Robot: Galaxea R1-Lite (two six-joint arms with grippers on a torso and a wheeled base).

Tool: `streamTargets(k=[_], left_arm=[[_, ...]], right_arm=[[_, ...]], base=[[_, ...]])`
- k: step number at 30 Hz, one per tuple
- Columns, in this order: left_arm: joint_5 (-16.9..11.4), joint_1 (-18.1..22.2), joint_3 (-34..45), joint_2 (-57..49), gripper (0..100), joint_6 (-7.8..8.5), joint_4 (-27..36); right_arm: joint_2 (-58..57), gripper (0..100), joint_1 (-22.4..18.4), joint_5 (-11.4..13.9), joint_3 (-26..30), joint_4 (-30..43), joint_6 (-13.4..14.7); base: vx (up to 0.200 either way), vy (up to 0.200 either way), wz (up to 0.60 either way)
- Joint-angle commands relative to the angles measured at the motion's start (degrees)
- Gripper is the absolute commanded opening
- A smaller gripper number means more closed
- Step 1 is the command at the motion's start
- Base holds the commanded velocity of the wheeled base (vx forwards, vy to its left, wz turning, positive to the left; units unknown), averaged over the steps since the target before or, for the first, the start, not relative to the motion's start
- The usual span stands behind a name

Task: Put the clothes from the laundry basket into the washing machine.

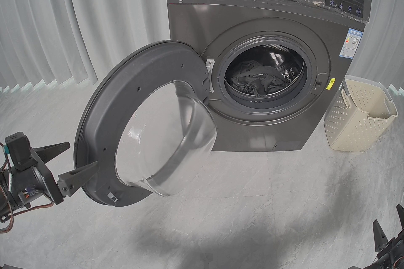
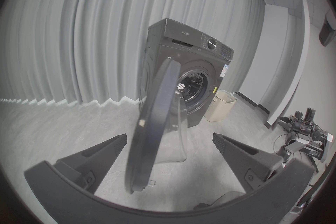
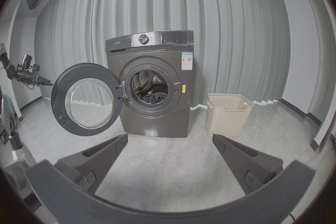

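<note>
The grey washing machine (image 1: 252,30) stands with its round door (image 1: 105,114) swung wide to the left. Dark clothes (image 1: 254,80) lie in the drum, also seen as dark clothes (image 3: 154,98) from the right wrist. The beige laundry basket (image 1: 357,122) sits on the floor right of the machine, with no clothes showing inside. My left gripper (image 1: 82,155) is open at the door's outer edge, and the door rim (image 2: 154,123) stands between its fingers (image 2: 101,154). My right gripper (image 1: 389,219) hangs low at the near right, open and holding nothing, facing the machine (image 3: 150,88) and basket (image 3: 227,114).
Pale pleated curtains (image 1: 63,9) hang behind the machine. Grey floor (image 1: 252,207) spreads open in front of the machine and the basket. A white wall panel (image 2: 273,70) stands off to the right of the basket.
</note>
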Motion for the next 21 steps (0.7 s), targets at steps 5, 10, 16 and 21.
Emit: streamTargets(k=[5,10,16,21], left_arm=[[1.97,-9.86,-3.65,4.38,100,-3.42,-0.11],[6.36,-20.59,-4.79,1.66,100,-9.49,0.33],[11.37,-20.59,-3.83,0.60,100,-9.40,0.06],[14.01,-16.02,-3.74,-2.12,100,-9.13,0.06]], right_arm=[[-0.55,100,0.01,0.06,0.64,-0.01,-0.02],[-0.55,100,0.01,0.06,0.64,-0.01,-0.02],[-0.55,100,0.01,0.06,0.64,-0.01,-0.02],[-0.55,100,0.01,0.06,0.64,-0.01,-0.02]], base=[[0.000,0.000,0.00],[0.000,0.000,0.00],[0.000,0.000,0.00],[0.000,0.000,0.00]])
